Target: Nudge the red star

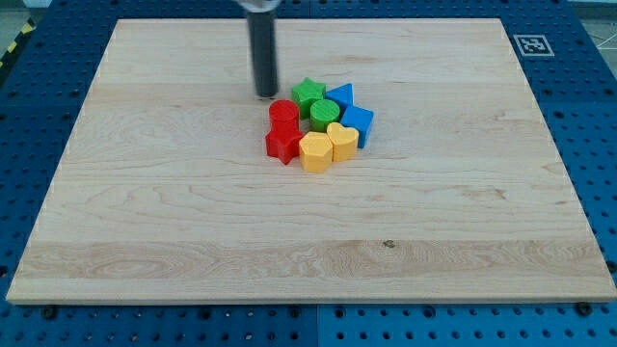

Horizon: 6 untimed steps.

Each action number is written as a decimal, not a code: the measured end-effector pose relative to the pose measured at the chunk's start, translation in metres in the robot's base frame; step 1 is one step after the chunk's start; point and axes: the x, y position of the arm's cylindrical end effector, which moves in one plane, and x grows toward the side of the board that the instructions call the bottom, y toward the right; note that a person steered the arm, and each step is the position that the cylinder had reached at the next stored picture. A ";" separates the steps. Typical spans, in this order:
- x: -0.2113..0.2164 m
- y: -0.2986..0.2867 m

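1. The red cylinder (283,111) sits just below and right of my tip (267,95).
2. The green star (308,93) lies just to the tip's right.
3. The green cylinder (325,113) is right of the tip and lower.
4. Two blue blocks (340,96) (358,121) lie farther right of the tip.
5. The yellow hexagon (315,151) and yellow heart (342,140) lie below and right of the tip, touching each other.
6. The wooden board (174,222) carries them all.
7. A black-and-white marker (533,44) sits far to the tip's right.

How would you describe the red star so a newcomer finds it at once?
On the wooden board, find the tight cluster of blocks just above centre. The red star sits at its lower-left corner, beside the yellow hexagon. Unlike the red cylinder directly above it, it is pointed, and farther from my tip.
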 end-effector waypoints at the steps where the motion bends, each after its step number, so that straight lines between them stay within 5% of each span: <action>1: 0.009 -0.041; 4: 0.091 -0.037; 6: 0.110 0.016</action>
